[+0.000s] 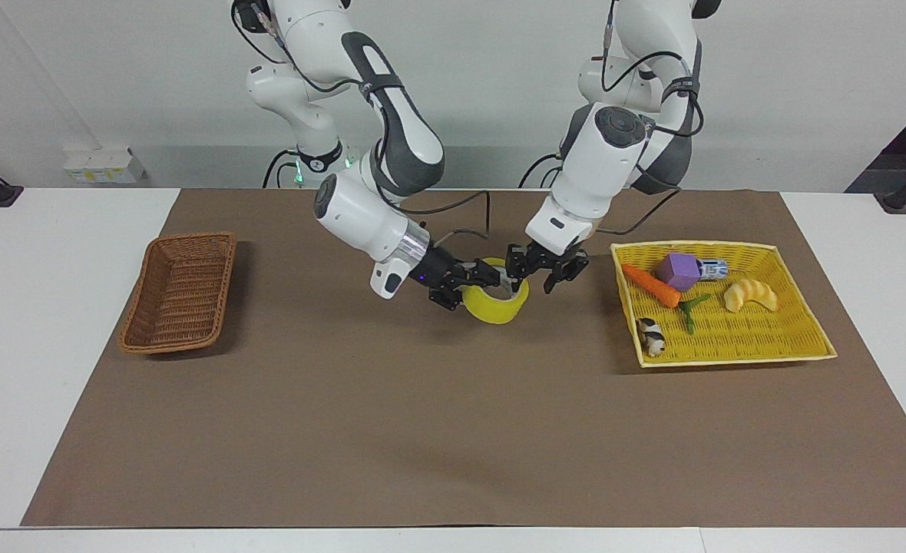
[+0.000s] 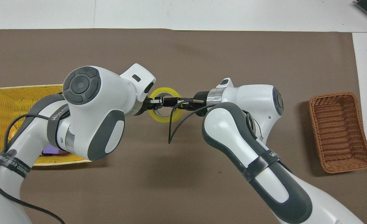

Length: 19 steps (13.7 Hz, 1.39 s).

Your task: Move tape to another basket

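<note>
The yellow tape (image 1: 491,309) hangs a little above the middle of the brown mat, tilted, with its hole facing up. My right gripper (image 1: 487,279) is shut on the roll's rim, one finger inside the hole. My left gripper (image 1: 537,274) stands open at the roll, toward the left arm's end of the table, with the rim still between its fingers. From overhead, the tape (image 2: 164,119) shows between the left gripper (image 2: 154,104) and the right gripper (image 2: 174,102). The brown wicker basket (image 1: 192,237) sits empty at the right arm's end of the table and also shows from overhead (image 2: 339,130).
A yellow mesh tray (image 1: 729,342) at the left arm's end holds a carrot (image 1: 651,286), a purple block (image 1: 679,270), a croissant toy (image 1: 751,296) and a small animal figure (image 1: 652,336). In the overhead view, my left arm covers much of the tray (image 2: 3,93).
</note>
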### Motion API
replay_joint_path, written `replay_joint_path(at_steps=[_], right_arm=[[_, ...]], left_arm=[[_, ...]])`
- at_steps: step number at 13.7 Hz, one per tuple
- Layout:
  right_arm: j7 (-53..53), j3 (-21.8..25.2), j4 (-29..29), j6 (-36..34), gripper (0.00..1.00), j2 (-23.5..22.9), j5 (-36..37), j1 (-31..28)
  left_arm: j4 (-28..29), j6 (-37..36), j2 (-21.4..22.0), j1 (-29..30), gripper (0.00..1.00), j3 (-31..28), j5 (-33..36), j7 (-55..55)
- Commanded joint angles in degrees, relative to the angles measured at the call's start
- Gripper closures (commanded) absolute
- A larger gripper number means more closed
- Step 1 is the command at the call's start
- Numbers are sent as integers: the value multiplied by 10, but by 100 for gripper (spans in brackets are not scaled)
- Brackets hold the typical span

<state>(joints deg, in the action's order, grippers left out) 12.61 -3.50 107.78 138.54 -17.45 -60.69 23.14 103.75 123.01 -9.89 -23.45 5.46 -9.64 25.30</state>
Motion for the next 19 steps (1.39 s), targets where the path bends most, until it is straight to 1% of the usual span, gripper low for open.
replay_joint_path(at_steps=[1, 3, 4, 6, 8, 10, 13, 15, 17, 19], right_arm=[[2, -4, 39, -11, 100, 38, 19, -20], [2, -3, 54, -15, 100, 50, 35, -34], [1, -2, 56, -30, 100, 56, 50, -41], [4, -2, 57, -49, 100, 59, 95, -65], [9, -1, 56, -77, 100, 66, 118, -88], [31, -2, 51, -107, 100, 67, 134, -118], [50, -3, 42, -157, 100, 69, 169, -162], [66, -2, 31, -184, 100, 67, 200, -186], [84, -2, 21, -208, 100, 65, 225, -215], [85, 0, 20, -208, 100, 66, 246, -235]], left_arm=[[-7, -2, 11, 9, 0, -8, -4, -9], [-14, -3, 20, 24, 0, -8, 1, -14], [-19, -5, 24, 32, 0, -8, 1, -25], [-35, -21, 29, 51, 0, -9, 2, -52], [-74, -70, 29, 77, 0, -9, 8, -95], [-112, -121, 29, 100, 0, -8, 44, -140], [-154, -183, 30, 135, 0, -10, 50, -198], [-167, -230, 49, 158, 0, -11, 50, -247], [-167, -265, 79, 185, 0, -10, 51, -281], [-167, -299, 95, 198, 0, -11, 70, -331]])
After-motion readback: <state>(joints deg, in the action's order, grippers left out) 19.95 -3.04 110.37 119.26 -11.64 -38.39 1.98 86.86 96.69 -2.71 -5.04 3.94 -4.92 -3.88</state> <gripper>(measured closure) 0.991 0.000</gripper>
